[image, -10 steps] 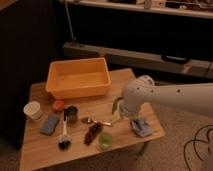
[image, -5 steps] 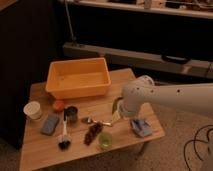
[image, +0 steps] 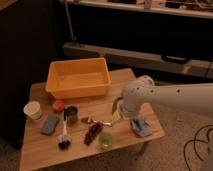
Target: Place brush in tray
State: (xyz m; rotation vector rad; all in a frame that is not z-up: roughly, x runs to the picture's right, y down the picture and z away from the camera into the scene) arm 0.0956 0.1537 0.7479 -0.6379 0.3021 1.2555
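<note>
The brush [image: 64, 134] lies on the wooden table [image: 40, 155] at the front left, its whitish handle pointing away and its dark head nearest the front edge. The orange-yellow tray [image: 78, 77] stands at the back of the table and looks empty. My gripper [image: 117, 116] hangs at the end of the white arm [image: 165, 97] over the table's right half. It is well to the right of the brush and in front of the tray's right corner.
A white cup [image: 33, 110], a small orange object [image: 59, 105], a dark cup [image: 71, 114] and a blue sponge [image: 50, 124] surround the brush. A metal utensil [image: 97, 121], a dark reddish item [image: 92, 133], a green cup [image: 105, 140], a green vegetable [image: 115, 104] and a blue object [image: 140, 127] lie near the gripper.
</note>
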